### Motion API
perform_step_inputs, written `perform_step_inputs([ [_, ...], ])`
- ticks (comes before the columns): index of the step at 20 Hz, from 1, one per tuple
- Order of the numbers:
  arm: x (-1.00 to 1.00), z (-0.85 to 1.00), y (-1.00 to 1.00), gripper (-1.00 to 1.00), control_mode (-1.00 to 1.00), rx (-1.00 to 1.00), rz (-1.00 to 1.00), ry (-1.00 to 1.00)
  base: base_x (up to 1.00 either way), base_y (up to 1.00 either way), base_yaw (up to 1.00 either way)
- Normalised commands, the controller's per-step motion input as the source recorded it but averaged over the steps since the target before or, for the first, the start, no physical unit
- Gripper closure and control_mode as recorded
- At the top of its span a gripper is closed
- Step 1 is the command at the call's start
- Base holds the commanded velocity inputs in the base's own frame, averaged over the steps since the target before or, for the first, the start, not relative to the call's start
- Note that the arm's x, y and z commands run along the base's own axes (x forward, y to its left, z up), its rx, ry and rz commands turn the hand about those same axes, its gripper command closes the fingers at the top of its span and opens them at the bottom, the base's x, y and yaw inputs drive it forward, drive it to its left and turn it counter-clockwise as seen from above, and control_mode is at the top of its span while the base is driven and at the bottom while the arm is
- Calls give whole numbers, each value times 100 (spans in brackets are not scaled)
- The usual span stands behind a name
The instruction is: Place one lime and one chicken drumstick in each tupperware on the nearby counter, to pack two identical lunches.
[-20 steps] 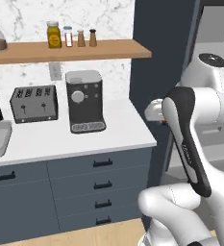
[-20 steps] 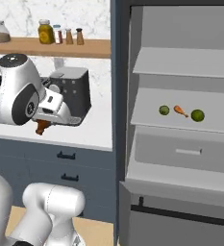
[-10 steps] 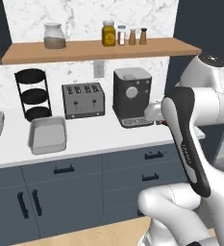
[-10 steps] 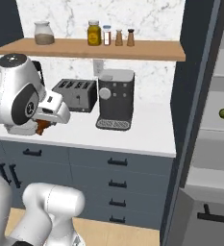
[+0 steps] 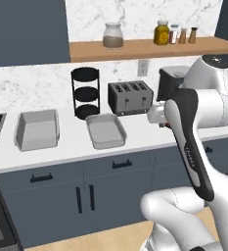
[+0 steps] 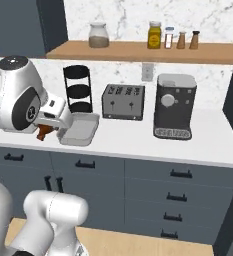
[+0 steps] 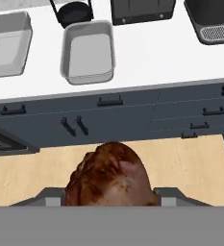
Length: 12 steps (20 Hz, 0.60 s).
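Observation:
My gripper (image 6: 44, 131) hangs in front of the counter's (image 6: 138, 142) edge, shut on a brown chicken drumstick (image 6: 42, 132). In the hand view the drumstick (image 7: 111, 175) bulges up between the fingers of the gripper (image 7: 111, 194). Two light-grey tupperware trays rest on the white counter (image 5: 71, 147): one (image 5: 105, 131) in front of the black rack, the other (image 5: 37, 130) further left. From the hand they appear as the nearer tupperware (image 7: 88, 52) and the left one (image 7: 7, 44), both with nothing inside. The lime is out of view.
A dark toaster (image 5: 131, 96) and a coffee machine (image 6: 174, 106) stand at the back right of the counter. A black three-tier rack (image 5: 85, 93) stands behind the trays. A wooden shelf (image 5: 135, 48) with jars runs above. Dark drawers (image 7: 108, 117) sit below.
The whole picture has shifted right, so the base has driven left; the fridge has left the views and both tupperware trays have come in. The gripper still holds the drumstick.

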Motion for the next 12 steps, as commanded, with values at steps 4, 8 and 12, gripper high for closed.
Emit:
perform_step_inputs([
  [4, 0, 0, 0, 100, 100, 0, 0, 0, 1, 100, 0],
  [8, 0, 0, 0, 100, 100, 0, 0, 0, 9, 100, 0],
  [12, 0, 0, 0, 100, 100, 0, 0, 0, 14, 100, 0],
])
